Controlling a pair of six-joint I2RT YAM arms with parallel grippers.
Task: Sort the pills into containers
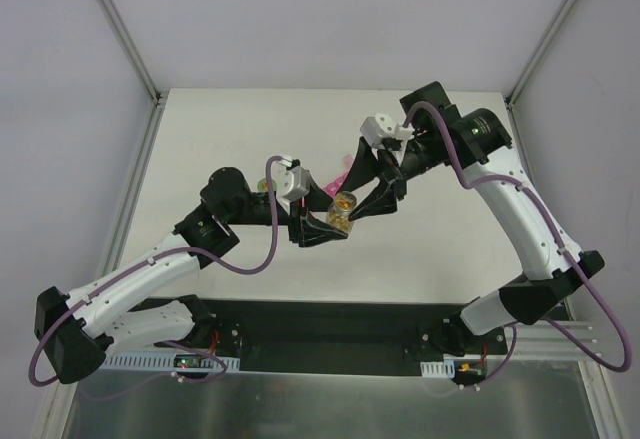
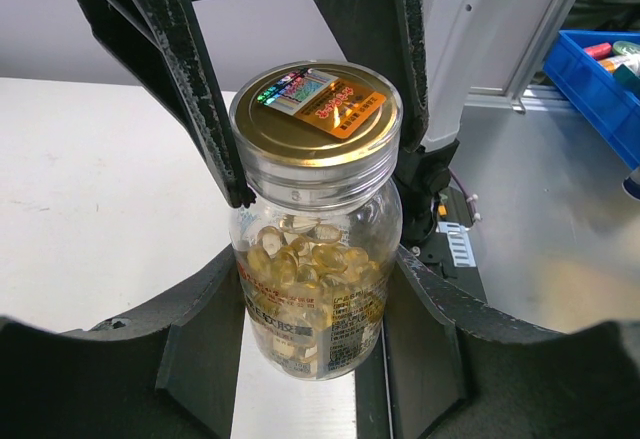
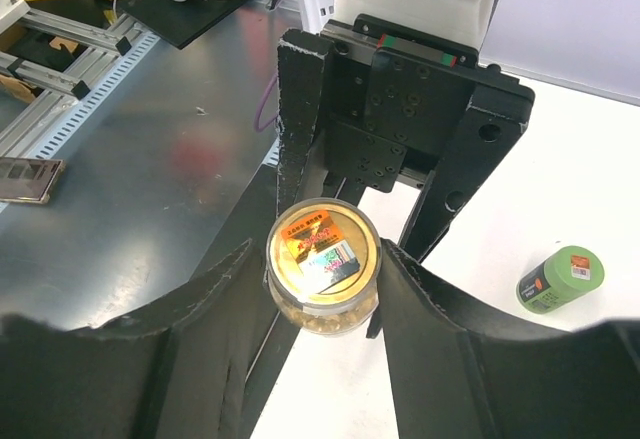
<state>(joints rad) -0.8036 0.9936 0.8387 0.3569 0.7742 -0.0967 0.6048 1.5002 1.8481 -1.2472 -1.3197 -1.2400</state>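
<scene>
A small clear bottle (image 2: 315,289) with a gold cap (image 2: 315,109) is held up above the table, and the amber pills (image 2: 300,259) show through its wall. My left gripper (image 2: 318,309) is shut on the bottle's body, one jaw on each side. My right gripper (image 3: 323,259) comes in from the cap end, its fingers (image 2: 200,89) pressed against both sides of the gold cap (image 3: 323,251). From above, both grippers (image 1: 335,221) (image 1: 356,202) meet at the bottle (image 1: 343,209) over the table's middle. The pink containers (image 1: 345,172) show only as a sliver behind the right gripper.
A green bottle (image 3: 560,279) stands on the white table to the side. A blue bin (image 2: 590,69) sits beyond the table on the metal bench. The arms' mounting rail (image 1: 330,334) runs along the near edge.
</scene>
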